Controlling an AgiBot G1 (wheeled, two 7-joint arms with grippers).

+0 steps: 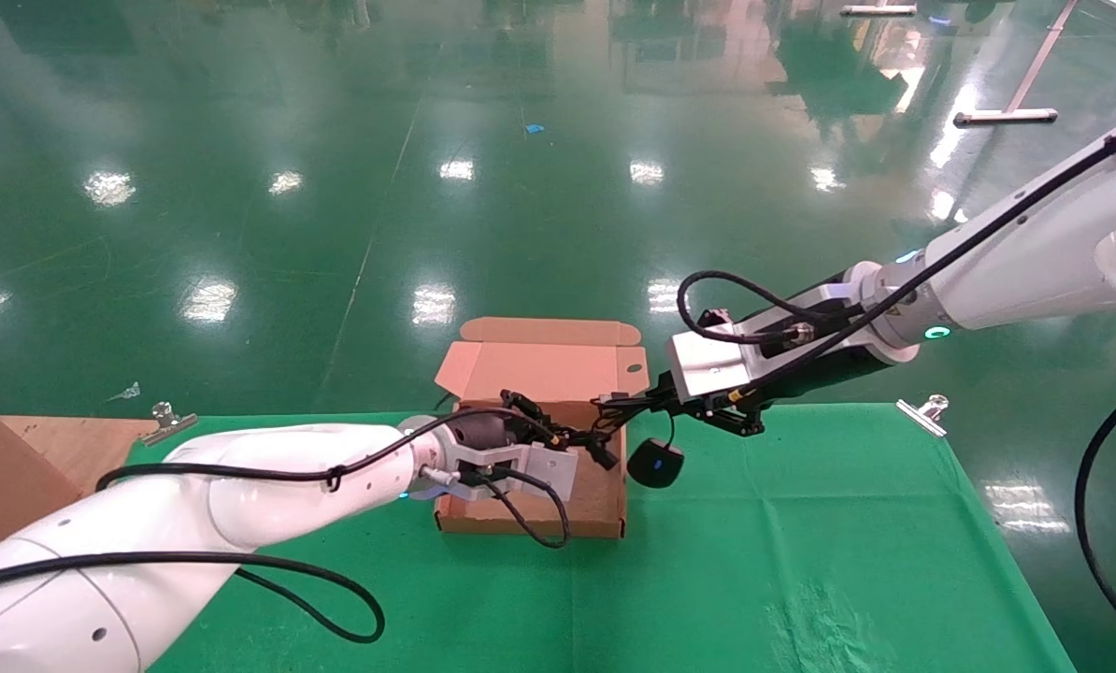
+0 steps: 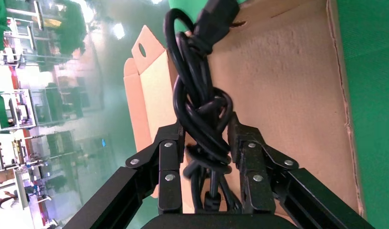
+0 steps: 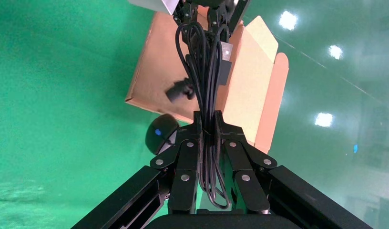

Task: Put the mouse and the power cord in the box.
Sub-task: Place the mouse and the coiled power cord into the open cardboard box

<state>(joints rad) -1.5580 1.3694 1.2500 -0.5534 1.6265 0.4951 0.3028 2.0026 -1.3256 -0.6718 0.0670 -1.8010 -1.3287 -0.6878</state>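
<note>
The left claw (image 2: 206, 162) is opening around the bundled power cord (image 2: 202, 109) above the open box (image 1: 605, 509). The right claw (image 3: 208, 143) grips the mouse's cable (image 3: 207, 71) at the box's right edge, and the mouse (image 1: 655, 463) hangs just right of the box, over the surface (image 1: 801, 561).

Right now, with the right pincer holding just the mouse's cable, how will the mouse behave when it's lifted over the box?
The mouse will likely dangle and swing, since the right pincer pinches only its thin cable. It looks light, so the cable probably won't slip.
</note>
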